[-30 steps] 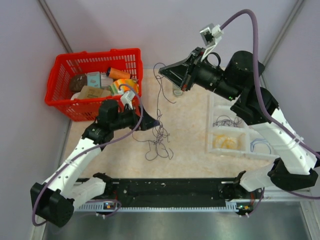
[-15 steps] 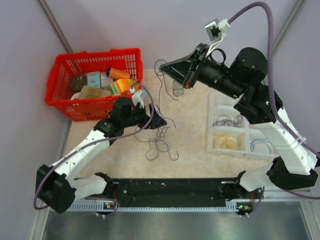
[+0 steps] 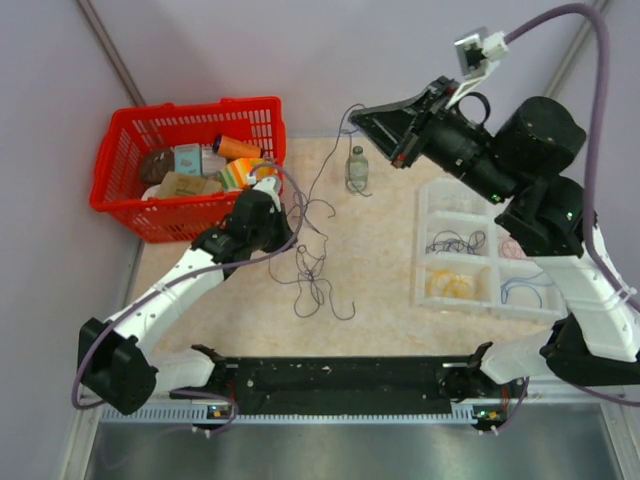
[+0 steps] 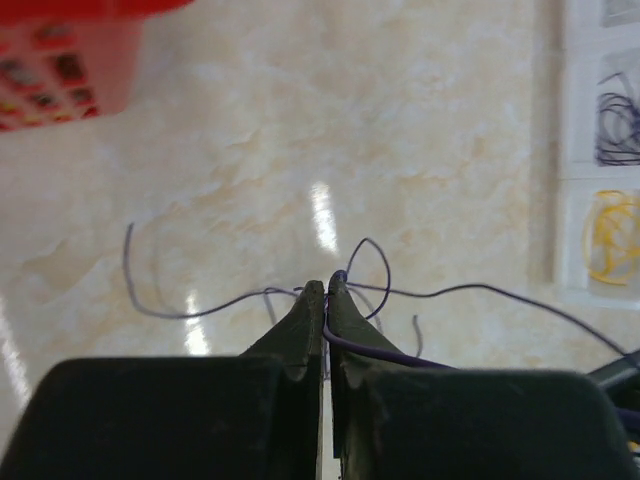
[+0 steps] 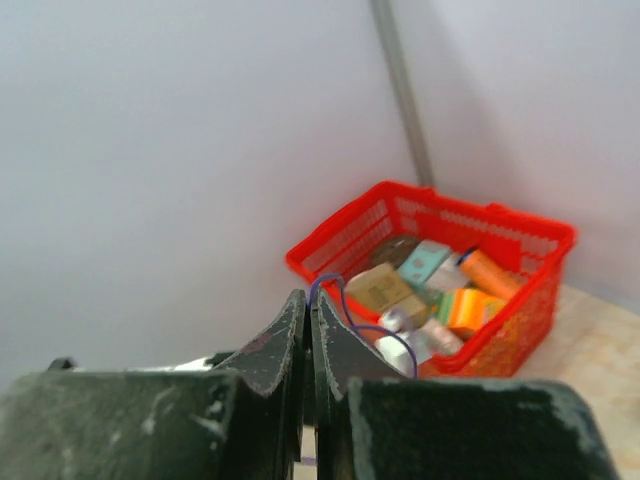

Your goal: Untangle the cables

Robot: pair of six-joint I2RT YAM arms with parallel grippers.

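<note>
A loose tangle of thin dark purple cables (image 3: 316,272) lies on the beige table, mid-left. My left gripper (image 3: 292,222) sits at the tangle's upper left edge. In the left wrist view that gripper (image 4: 325,288) is shut on a purple cable (image 4: 470,289), which trails off to the right over the tabletop. My right gripper (image 3: 356,116) is raised high at the back, shut on one purple strand (image 3: 328,168) that hangs down to the tangle. In the right wrist view a small loop of this strand (image 5: 336,282) sticks out at the shut gripper (image 5: 312,298).
A red basket (image 3: 112,158) full of packages stands at the back left. A small glass bottle (image 3: 356,168) stands at the back centre. A white compartment tray (image 3: 482,208) at the right holds dark (image 3: 452,242), yellow (image 3: 450,285) and blue (image 3: 522,290) cable coils.
My left gripper has tipped down onto the tangle's edge and gone from open to shut on a strand. My right gripper has risen up and to the right, drawing its strand out.
</note>
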